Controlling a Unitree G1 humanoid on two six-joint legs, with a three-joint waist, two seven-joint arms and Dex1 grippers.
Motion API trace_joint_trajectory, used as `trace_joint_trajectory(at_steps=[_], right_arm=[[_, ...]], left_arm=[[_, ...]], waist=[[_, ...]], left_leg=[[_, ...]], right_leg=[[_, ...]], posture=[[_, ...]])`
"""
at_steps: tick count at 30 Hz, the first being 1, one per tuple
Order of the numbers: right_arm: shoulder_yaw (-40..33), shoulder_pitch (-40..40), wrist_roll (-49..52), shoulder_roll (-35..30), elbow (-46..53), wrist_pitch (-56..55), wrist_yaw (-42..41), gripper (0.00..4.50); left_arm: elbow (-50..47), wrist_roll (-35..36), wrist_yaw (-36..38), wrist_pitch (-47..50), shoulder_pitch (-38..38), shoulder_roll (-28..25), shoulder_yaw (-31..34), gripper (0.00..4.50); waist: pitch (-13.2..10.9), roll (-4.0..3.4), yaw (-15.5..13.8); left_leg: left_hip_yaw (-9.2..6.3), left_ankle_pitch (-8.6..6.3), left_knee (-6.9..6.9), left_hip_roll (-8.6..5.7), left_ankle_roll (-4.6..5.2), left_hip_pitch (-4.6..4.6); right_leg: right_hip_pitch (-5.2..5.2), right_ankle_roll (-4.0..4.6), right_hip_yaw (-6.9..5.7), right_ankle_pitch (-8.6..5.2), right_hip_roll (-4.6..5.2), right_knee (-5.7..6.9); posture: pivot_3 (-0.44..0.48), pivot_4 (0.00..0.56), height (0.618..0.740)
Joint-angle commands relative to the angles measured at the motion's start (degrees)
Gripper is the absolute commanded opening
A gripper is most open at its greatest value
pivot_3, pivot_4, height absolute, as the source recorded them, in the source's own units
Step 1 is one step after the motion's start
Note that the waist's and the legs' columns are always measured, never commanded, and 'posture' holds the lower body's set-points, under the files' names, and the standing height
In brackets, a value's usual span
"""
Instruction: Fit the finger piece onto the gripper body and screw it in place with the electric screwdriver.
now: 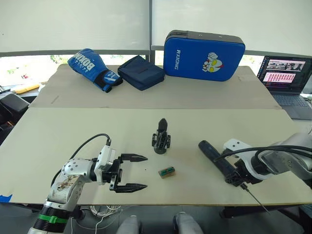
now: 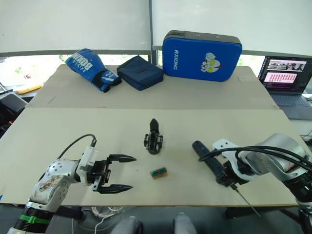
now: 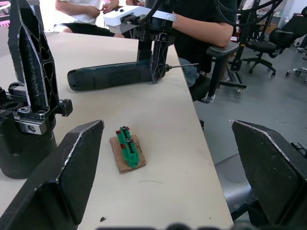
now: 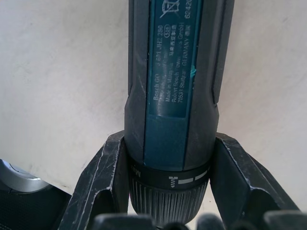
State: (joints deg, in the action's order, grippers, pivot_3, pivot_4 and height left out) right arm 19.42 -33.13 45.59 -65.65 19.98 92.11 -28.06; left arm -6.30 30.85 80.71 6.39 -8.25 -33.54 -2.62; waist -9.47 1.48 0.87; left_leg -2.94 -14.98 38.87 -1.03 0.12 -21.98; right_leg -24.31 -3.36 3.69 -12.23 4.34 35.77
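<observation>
The left end effector hovers with fingers spread wide, empty, above the bench. Right of it, the gripper body stands upright, one finger up; rigid and probably light, so best steadied at its round base. The small green block lies nearer (no containers present). The right end effector is clamped on the electric screwdriver, near its bit end.
</observation>
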Motion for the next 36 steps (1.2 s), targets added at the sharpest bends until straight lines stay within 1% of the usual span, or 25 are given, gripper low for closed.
trace_joint_trajectory(at_steps=[1,4,6,7,8,9,11,12,13,14,16,18,19,21,23,25,27,30,33,36], right_arm=[[-5.5,0.9,-0.6,-2.4,0.9,0.1,-1.8,1.92],[-12.0,1.8,1.1,-4.7,1.5,0.0,-4.5,1.92],[-21.7,1.6,4.1,-4.7,0.0,0.3,-6.9,1.92],[-25.1,1.5,5.6,-4.2,-0.4,0.4,-7.3,1.92],[-30.3,1.7,7.0,-2.9,0.3,0.2,-8.5,1.92],[-33.5,2.1,7.9,-1.9,1.0,0.1,-9.1,1.92],[-42.6,5.1,10.7,1.3,4.6,-5.3,-12.4,1.92],[-45.3,6.3,11.7,2.6,6.2,-7.3,-13.4,1.92],[-50.5,7.3,14.8,7.0,8.0,-11.4,-14.8,1.92],[-53.8,8.0,17.7,10.7,9.2,-13.8,-14.9,1.92],[-56.7,9.2,20.5,16.0,11.6,-17.5,-13.5,1.92],[-55.9,10.0,20.9,21.3,14.8,-22.3,-10.1,1.92],[-54.5,11.0,18.8,24.7,17.4,-27.0,-9.5,1.92],[-51.6,12.8,16.2,28.2,20.9,-32.9,-9.9,1.92],[-47.7,15.3,11.7,31.8,23.4,-39.9,-10.8,1.92],[-40.3,19.7,3.0,35.5,24.4,-51.4,-15.8,1.92],[-34.4,22.6,-3.1,37.8,24.0,-60.2,-19.5,1.92],[-27.3,23.9,-9.0,41.6,20.7,-70.8,-23.4,1.92],[-24.2,23.8,-11.4,43.3,17.7,-75.8,-24.7,1.92],[-21.0,23.6,-13.8,44.1,13.9,-80.8,-26.8,1.92]], left_arm=[[0.7,0.5,0.5,-0.5,-1.2,-0.7,1.0,4.5],[2.4,0.4,0.9,-1.0,-1.9,-0.9,1.3,4.5],[3.8,0.3,1.2,-1.1,-2.7,-1.2,1.7,4.5],[4.7,0.4,1.7,-1.3,-2.9,-1.4,2.0,4.5],[5.6,0.0,2.4,-1.6,-3.3,-1.8,1.9,4.5],[6.3,-0.3,3.0,-1.8,-3.5,-2.1,1.8,4.5],[7.9,-0.9,3.7,-2.3,-4.6,-2.2,1.4,4.5],[8.7,-0.9,4.2,-2.6,-4.9,-2.2,1.5,4.5],[9.5,-0.7,3.6,-2.0,-5.7,-1.7,1.6,4.5],[10.2,-0.6,3.4,-1.8,-6.2,-1.4,1.7,4.5],[11.0,-1.1,3.5,-2.0,-6.6,-1.0,1.6,4.5],[10.9,-1.9,3.7,-2.2,-6.4,-1.1,1.0,4.5],[10.6,-3.1,3.8,-3.1,-6.1,-1.2,0.1,4.5],[10.4,-4.5,4.0,-4.4,-5.7,-1.3,-0.7,4.5],[10.2,-5.1,2.9,-4.9,-5.4,-0.7,-0.9,4.5],[9.8,-7.7,-0.7,-6.6,-4.8,1.3,-2.3,4.5],[9.7,-9.9,-2.8,-8.5,-4.0,2.6,-3.2,4.5],[8.7,-12.4,-5.5,-10.1,-2.5,4.0,-4.8,4.5],[8.8,-13.0,-5.1,-11.1,-2.5,4.1,-6.2,4.5],[10.4,-13.9,-6.0,-11.2,-3.8,5.4,-7.6,4.5]], waist=[[0.0,0.0,0.0],[-0.1,-0.17,-0.2],[-0.2,-0.26,-0.1],[-0.2,-0.27,-0.1],[-0.2,-0.27,-0.1],[-0.2,-0.27,0.0],[-0.2,-0.26,0.0],[-0.2,-0.26,0.0],[-0.2,-0.26,0.0],[-0.2,-0.18,-0.1],[-0.2,-0.21,0.0],[-0.2,-0.2,0.0],[-0.2,-0.14,0.0],[-0.2,-0.15,0.0],[-0.2,-0.2,0.0],[-0.2,-0.2,-0.1],[-0.2,-0.2,-0.1],[-0.2,-0.19,0.1],[-0.2,-0.19,0.2],[-0.2,-0.19,0.1]], left_leg=[[0.0,0.0,0.0,0.0,0.0,0.0],[0.01,0.0,0.0,-0.02,0.0,-0.07],[0.01,0.0,0.01,-0.03,0.0,-0.13],[0.02,0.0,0.03,-0.04,0.0,-0.15],[0.02,0.0,0.02,-0.05,0.0,-0.14],[0.02,0.0,0.01,-0.02,0.0,-0.12],[0.01,-0.01,-0.04,0.01,0.02,-0.09],[-0.02,-0.01,-0.07,0.02,0.02,-0.09],[-0.02,-0.02,-0.06,0.03,0.03,-0.1],[-0.03,-0.02,-0.06,0.02,0.04,-0.11],[-0.04,-0.02,0.0,0.04,0.04,-0.12],[-0.01,-0.02,0.02,-0.01,0.04,-0.09],[-0.03,-0.02,0.02,-0.01,0.03,-0.08],[-0.03,-0.02,0.02,-0.01,0.03,-0.07],[-0.02,-0.02,-0.01,-0.02,0.03,-0.09],[-0.04,-0.02,-0.01,-0.02,0.03,-0.08],[-0.03,-0.02,0.01,-0.03,0.03,-0.06],[-0.02,-0.02,0.01,-0.06,0.02,-0.02],[-0.04,-0.01,0.0,-0.02,0.02,0.03],[-0.04,-0.01,0.01,-0.03,0.02,0.11]], right_leg=[[0.0,0.0,0.0,0.0,0.01,0.0],[-0.06,-0.01,0.0,-0.01,0.05,0.01],[-0.1,-0.02,0.01,0.0,0.07,0.01],[-0.11,-0.02,0.01,0.0,0.06,0.01],[-0.11,-0.02,0.01,0.0,0.05,0.01],[-0.1,-0.01,0.01,0.0,0.0,0.01],[-0.09,0.0,0.0,0.0,-0.05,0.01],[-0.09,0.0,-0.01,0.0,-0.08,0.0],[-0.09,0.0,-0.03,0.0,-0.09,0.01],[-0.09,0.0,-0.02,0.0,-0.08,0.03],[-0.06,0.0,-0.03,0.01,-0.09,0.02],[-0.04,-0.02,0.02,0.0,0.01,0.09],[-0.02,-0.03,0.01,0.01,0.01,0.07],[-0.02,-0.03,0.0,0.01,-0.01,0.05],[-0.08,-0.03,0.02,0.01,0.05,0.1],[-0.08,-0.02,0.01,0.01,0.02,0.09],[-0.06,-0.02,0.01,0.01,0.04,0.1],[-0.04,-0.02,0.01,0.01,0.03,0.1],[-0.04,0.01,0.02,0.03,-0.02,0.14],[0.01,0.02,0.01,0.03,-0.01,0.17]], posture=[[0.0,0.15,0.74],[0.0,0.15,0.74],[0.0,0.15,0.74],[0.0,0.15,0.74],[0.0,0.15,0.74],[0.0,0.15,0.74],[0.0,0.15,0.74],[0.0,0.15,0.74],[0.0,0.15,0.74],[0.0,0.15,0.74],[0.0,0.15,0.74],[0.0,0.15,0.74],[0.0,0.15,0.74],[0.0,0.15,0.74],[0.0,0.15,0.74],[0.0,0.15,0.74],[0.0,0.15,0.74],[0.0,0.15,0.74],[0.0,0.15,0.74],[0.0,0.15,0.74]])
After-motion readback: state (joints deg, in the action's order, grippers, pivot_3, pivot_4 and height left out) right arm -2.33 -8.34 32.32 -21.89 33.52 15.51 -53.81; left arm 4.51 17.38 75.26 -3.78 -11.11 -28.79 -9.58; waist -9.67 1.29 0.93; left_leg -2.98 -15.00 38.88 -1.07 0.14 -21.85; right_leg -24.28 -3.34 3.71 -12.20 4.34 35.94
